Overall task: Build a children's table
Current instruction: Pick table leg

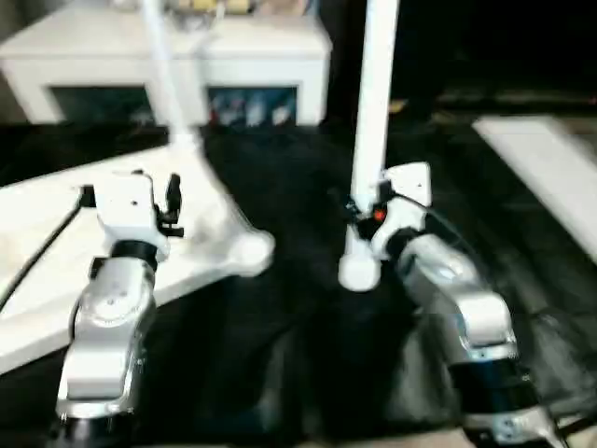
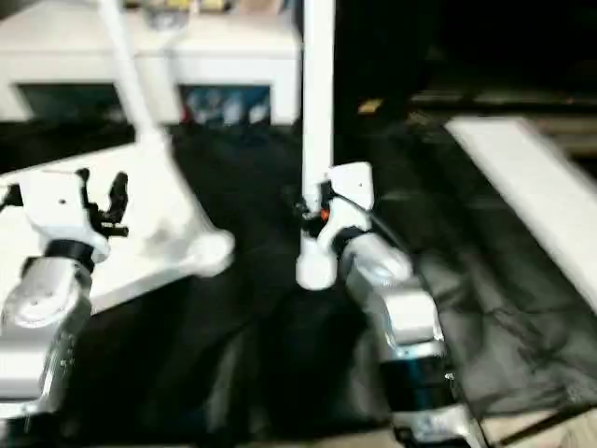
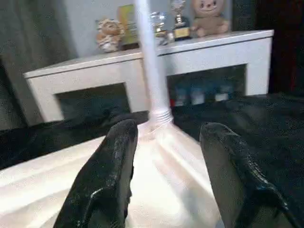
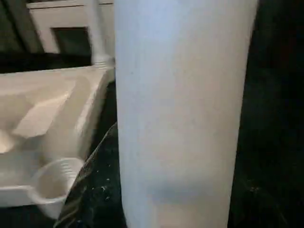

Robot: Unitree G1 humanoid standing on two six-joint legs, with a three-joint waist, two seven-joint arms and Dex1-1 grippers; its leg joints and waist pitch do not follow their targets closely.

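The children's table top lies upside down on a black cloth at the left. One white leg stands in its far corner, and the near corner socket is empty. My left gripper hovers over the top. Its black fingers are open with nothing between them. My right gripper is shut on a second white leg and holds it upright. That leg's lower end is close to the cloth, a short way right of the empty socket.
A white cabinet with dark glass doors stands at the back, with toys and trophies on it. A white board lies at the right. The black cloth covers the floor between my arms.
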